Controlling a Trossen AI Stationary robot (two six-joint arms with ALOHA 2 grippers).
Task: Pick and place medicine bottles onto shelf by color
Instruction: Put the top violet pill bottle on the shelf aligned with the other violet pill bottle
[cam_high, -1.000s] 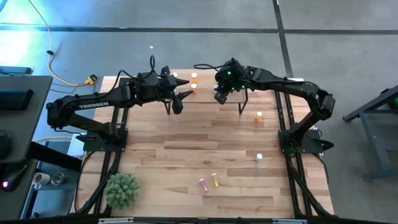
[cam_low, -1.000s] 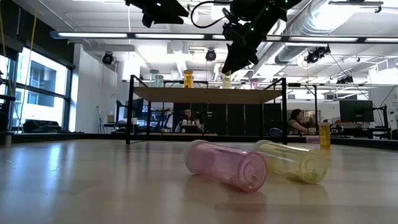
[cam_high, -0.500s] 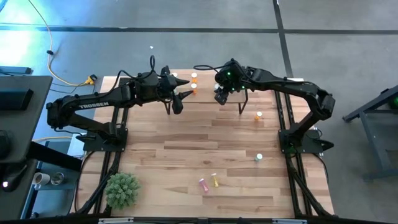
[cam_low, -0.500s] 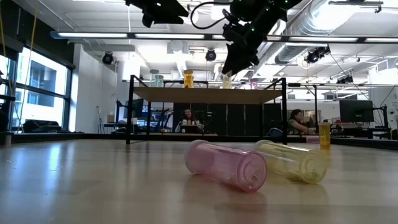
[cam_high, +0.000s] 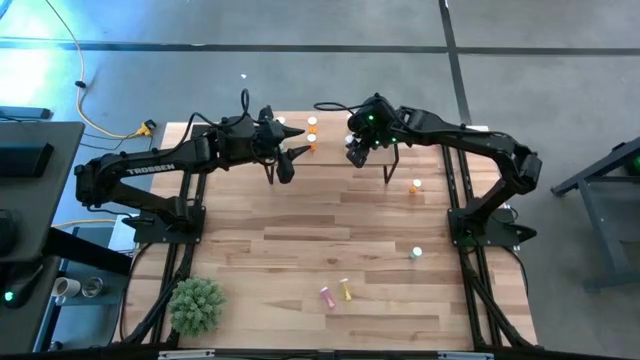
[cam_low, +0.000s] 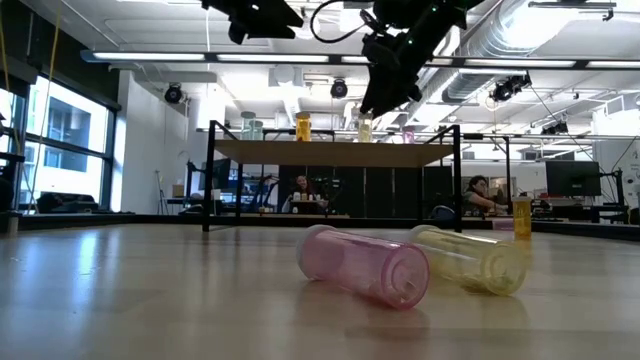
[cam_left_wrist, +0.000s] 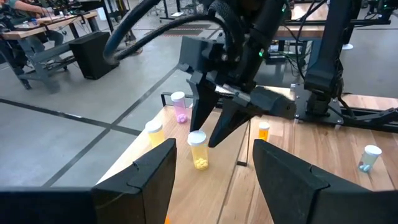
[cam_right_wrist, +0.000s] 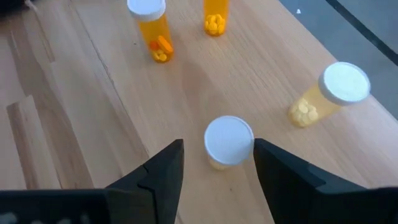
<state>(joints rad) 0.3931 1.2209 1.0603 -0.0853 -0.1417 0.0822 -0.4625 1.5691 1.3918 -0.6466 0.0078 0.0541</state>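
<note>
The shelf (cam_low: 335, 152) stands at the table's far edge and carries upright medicine bottles: green (cam_low: 250, 125), orange (cam_low: 302, 126), yellow (cam_low: 365, 128) and pink (cam_low: 408, 132). My right gripper (cam_right_wrist: 217, 149) hangs open just above the shelf. Its fingers stand on either side of a yellow bottle's white cap (cam_right_wrist: 229, 140) without touching it. My left gripper (cam_high: 290, 165) waits open in the air beside the shelf's left part. A pink bottle (cam_low: 365, 265) and a yellow bottle (cam_low: 470, 258) lie on their sides on the tabletop near the front.
An orange bottle (cam_high: 416, 186) and a green bottle (cam_high: 416, 254) stand on the table's right side. A small green plant (cam_high: 196, 305) sits at the near left corner. People sit at desks in the room beyond the table.
My right gripper has opened over the yellow bottle and let it go. The bottle stays upright on the shelf, and the gripper's tips now stand slightly higher above it.
</note>
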